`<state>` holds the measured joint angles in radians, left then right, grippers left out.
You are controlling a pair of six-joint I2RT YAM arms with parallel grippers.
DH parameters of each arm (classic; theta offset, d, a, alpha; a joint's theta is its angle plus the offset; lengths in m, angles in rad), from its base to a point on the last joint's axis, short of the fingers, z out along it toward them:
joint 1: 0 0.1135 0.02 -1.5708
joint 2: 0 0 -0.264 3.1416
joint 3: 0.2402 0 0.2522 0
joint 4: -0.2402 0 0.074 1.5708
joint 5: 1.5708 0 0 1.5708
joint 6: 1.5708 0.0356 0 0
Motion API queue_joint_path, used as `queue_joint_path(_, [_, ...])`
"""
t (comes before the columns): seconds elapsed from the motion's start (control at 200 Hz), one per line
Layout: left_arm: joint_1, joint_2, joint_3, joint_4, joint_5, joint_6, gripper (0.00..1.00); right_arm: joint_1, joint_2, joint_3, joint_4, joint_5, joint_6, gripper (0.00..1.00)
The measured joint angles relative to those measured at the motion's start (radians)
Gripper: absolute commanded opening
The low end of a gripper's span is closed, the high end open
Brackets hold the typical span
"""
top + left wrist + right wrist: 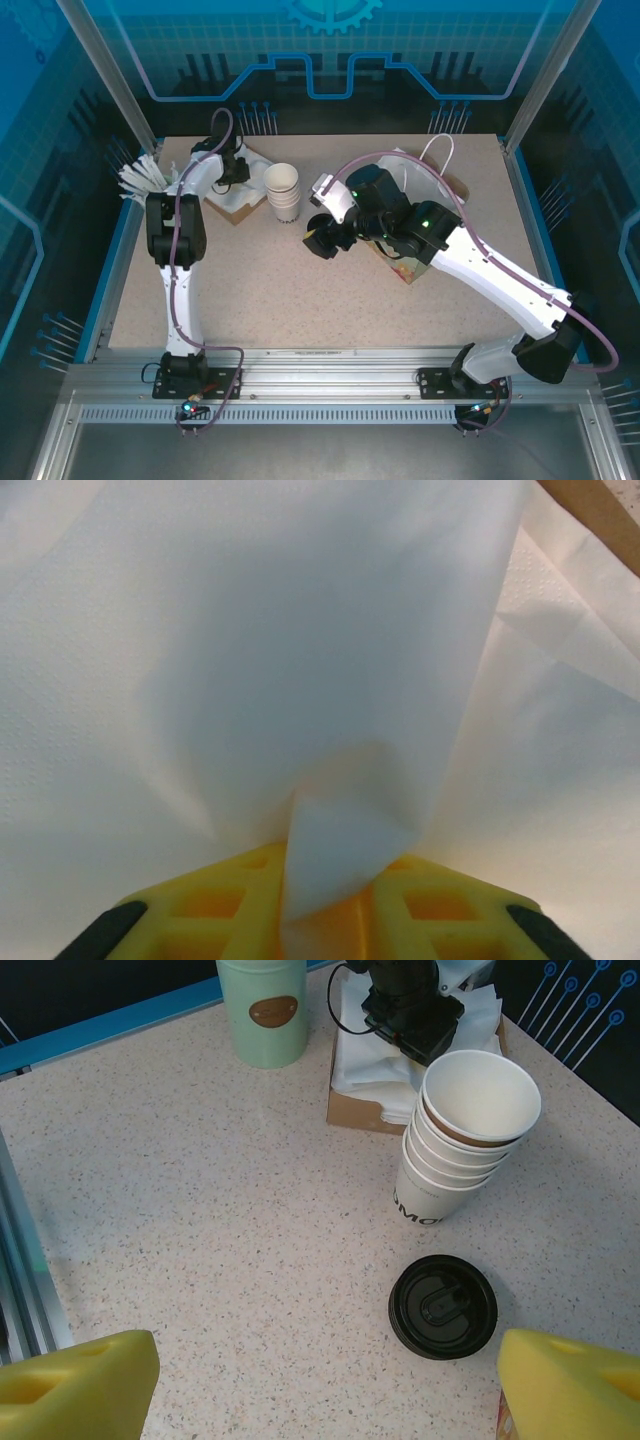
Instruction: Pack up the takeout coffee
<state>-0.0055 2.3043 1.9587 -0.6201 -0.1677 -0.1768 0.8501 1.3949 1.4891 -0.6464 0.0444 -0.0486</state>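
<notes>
Far left, the left pincer [325,900] pinches a fold of white napkin [300,680] between its 2 yellow fingers. To its right stands a stack of lidless white cups [470,1140]. Near the stack, the takeout coffee [443,1307] sits on the tabletop [200,1210], black lid up. The right pincer [325,1380] hovers above it, released and empty. The grasp appears to be the step in hand: lower, close on the cup, then carry it to the paper bag [420,180] at right.
</notes>
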Motion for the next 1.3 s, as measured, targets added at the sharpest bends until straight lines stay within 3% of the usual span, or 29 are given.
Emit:
queue_joint_path(0.63, [0.005,-0.016,0.000,0.000,0.007,0.001,0.35,0.000,0.013,0.000,-0.008,-0.003,0.000,0.89])
queue_joint_path(0.995, [0.014,-0.016,0.000,0.000,0.007,0.000,0.24,0.000,0.014,0.000,-0.008,-0.003,0.001,0.89])
queue_joint_path(1.301, [0.018,-0.075,-0.039,0.004,0.007,0.002,0.09,0.000,0.015,0.000,-0.008,-0.003,0.004,0.89])
